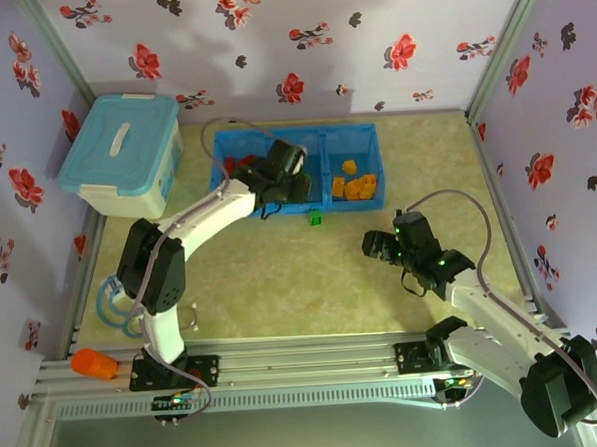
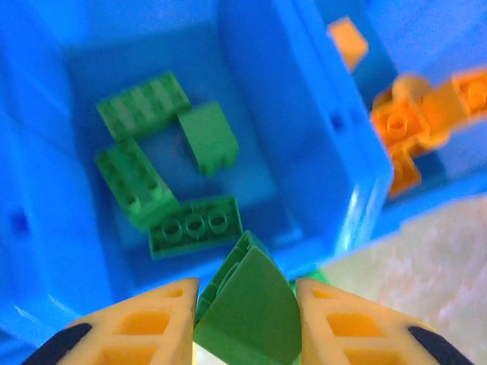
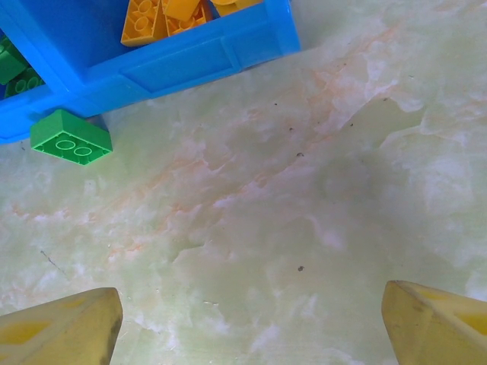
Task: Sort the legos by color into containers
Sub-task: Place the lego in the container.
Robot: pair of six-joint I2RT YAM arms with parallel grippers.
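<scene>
Left claw [image 2: 245, 293] was clenched on a green lego [image 2: 251, 323], over the near edge of the blue tray's [image 2: 319, 152] green compartment [image 2: 262, 179] — best push further in before releasing. Right claw [image 3: 249, 308] gaped empty, near a stray green brick [image 3: 71, 138] touching the tray's front wall.

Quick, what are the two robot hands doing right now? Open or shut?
Left gripper: shut on a green lego.
Right gripper: open, holding nothing.
</scene>
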